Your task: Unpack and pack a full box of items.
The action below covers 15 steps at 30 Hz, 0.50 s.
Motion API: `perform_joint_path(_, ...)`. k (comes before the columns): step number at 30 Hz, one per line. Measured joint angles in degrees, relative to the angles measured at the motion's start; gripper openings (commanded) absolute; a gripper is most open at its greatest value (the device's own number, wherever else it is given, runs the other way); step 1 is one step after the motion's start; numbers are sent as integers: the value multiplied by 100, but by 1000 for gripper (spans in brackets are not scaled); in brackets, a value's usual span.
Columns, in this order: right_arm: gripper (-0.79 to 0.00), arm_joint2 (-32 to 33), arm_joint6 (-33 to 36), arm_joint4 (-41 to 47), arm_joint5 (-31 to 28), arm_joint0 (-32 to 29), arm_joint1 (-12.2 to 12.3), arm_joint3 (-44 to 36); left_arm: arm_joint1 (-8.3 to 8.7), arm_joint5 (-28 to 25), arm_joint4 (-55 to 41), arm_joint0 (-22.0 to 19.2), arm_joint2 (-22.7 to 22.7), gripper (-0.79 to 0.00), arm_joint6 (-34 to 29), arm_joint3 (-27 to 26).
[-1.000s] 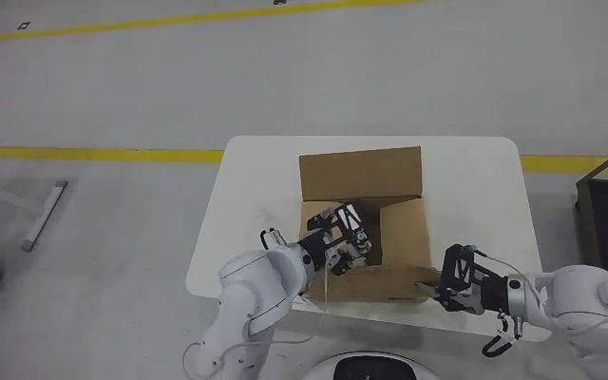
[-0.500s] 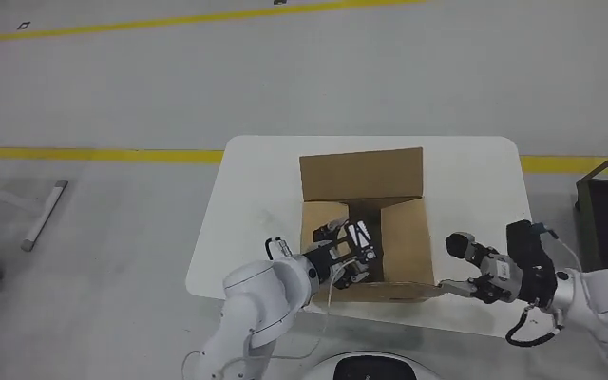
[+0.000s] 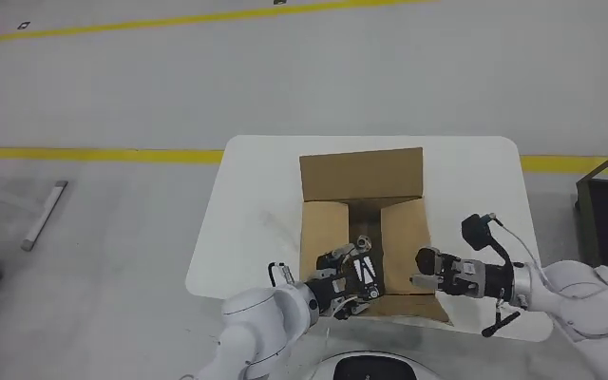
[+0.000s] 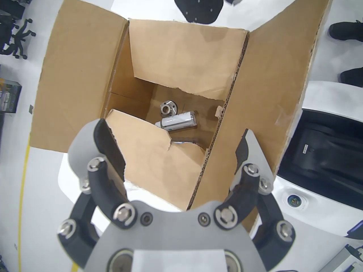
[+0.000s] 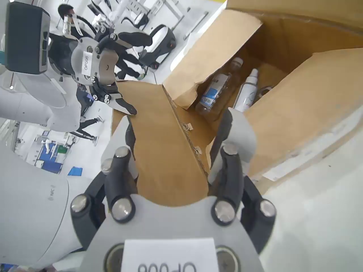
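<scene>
The cardboard box (image 3: 361, 176) stands on the white table (image 3: 256, 190) with its flaps spread. Inside lie a metal flange (image 4: 168, 107), a white spray bottle (image 4: 178, 120) and a clear water bottle (image 5: 215, 91); the spray bottle (image 5: 246, 89) lies beside the water bottle. My left gripper (image 3: 353, 278) hangs open over the box's near edge, its fingers (image 4: 96, 134) wide apart above a torn inner flap (image 4: 147, 142). My right gripper (image 3: 425, 266) is open at the near right corner, and the near flap (image 5: 158, 142) passes between its fingers. The left gripper (image 5: 119, 103) hovers just above that flap.
The table edge (image 3: 475, 328) runs close behind both grippers. White tabletop lies bare to the left (image 3: 247, 218) and right (image 3: 475, 190) of the box. A dark cabinet (image 3: 594, 209) stands off the table's right side.
My left gripper has drawn back from inside the box to its near edge. My right gripper swung out to the right, then returned to the near right corner. The near flap has lifted.
</scene>
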Motion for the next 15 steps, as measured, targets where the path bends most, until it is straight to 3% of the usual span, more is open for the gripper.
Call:
perform_joint_path(9,-785,-557,803,-93,-871,304,31,374,255,200,-296,-119,-222,0,-200,-114)
perform_joint_path(15,-785,-756,758,-581,-978,297,71,358,393,307,-468,-196,-313,0,-307,-96)
